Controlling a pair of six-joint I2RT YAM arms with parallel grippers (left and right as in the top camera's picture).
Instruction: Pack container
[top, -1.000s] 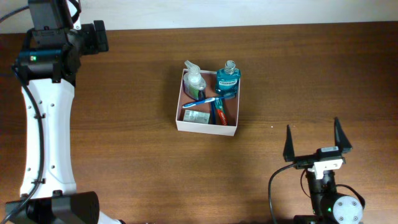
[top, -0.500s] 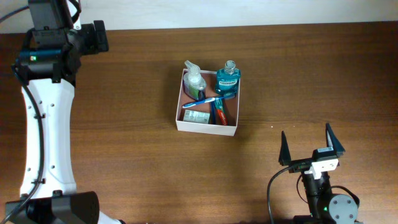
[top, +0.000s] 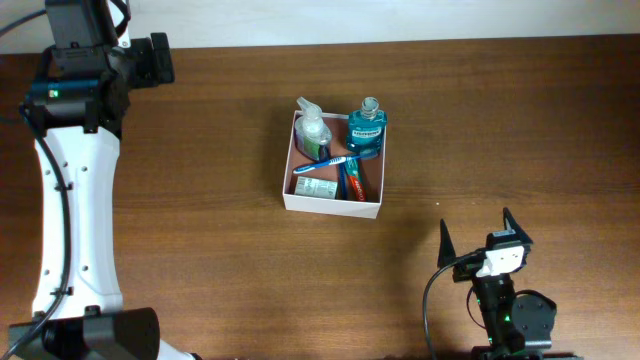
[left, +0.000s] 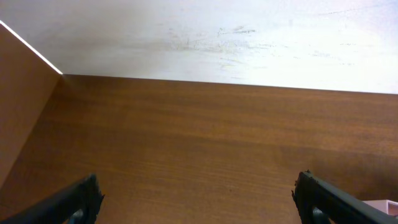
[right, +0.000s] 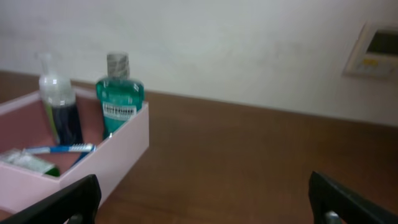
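Note:
The container (top: 331, 206), a square white box with a reddish-brown inside, sits mid-table. In it stand a teal mouthwash bottle (top: 366, 130) and a clear pump bottle (top: 313, 129). A blue toothbrush (top: 322, 164), a red tube (top: 352, 182) and a small green-white tube (top: 316, 187) lie in it. The right wrist view also shows the container (right: 118, 149), the mouthwash (right: 119, 99) and the toothbrush (right: 59, 149). My right gripper (top: 478, 238) is open and empty, to the lower right of the container. My left gripper (left: 199, 199) is open and empty over bare wood at the far left.
The left arm's white link (top: 75, 200) runs along the table's left side. A white wall (left: 205, 37) borders the far edge of the table. A wall panel (right: 376, 46) shows at the right of the right wrist view.
My right gripper has come down toward the table and turned a little to the left. The left arm and the container have not moved.

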